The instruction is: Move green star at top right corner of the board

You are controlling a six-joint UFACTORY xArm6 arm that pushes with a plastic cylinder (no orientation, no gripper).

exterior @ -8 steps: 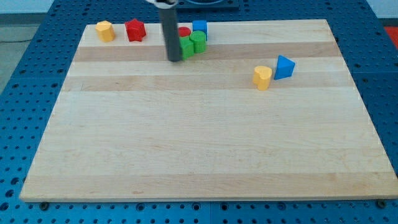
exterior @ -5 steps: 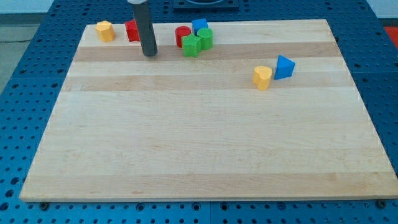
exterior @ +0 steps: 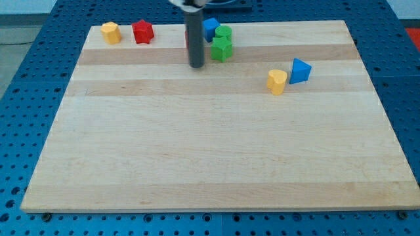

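The green star (exterior: pixel 222 49) lies near the board's top edge, a little left of the middle. My tip (exterior: pixel 196 66) stands just to its left and slightly lower, with a small gap between them. A green cylinder (exterior: pixel 224 33) sits right behind the star, and a blue block (exterior: pixel 210 28) is at the cylinder's left. A red block (exterior: pixel 186 39) is almost wholly hidden behind the rod. The board's top right corner (exterior: pixel 341 26) lies far to the star's right.
A red star (exterior: pixel 142 31) and a yellow block (exterior: pixel 111 32) sit at the board's top left. A yellow block (exterior: pixel 277 82) and a blue triangular block (exterior: pixel 300 70) stand together right of centre, lower than the green star.
My tip swung left, then came back right to the star's left side. The green star and green cylinder have shifted to the right.
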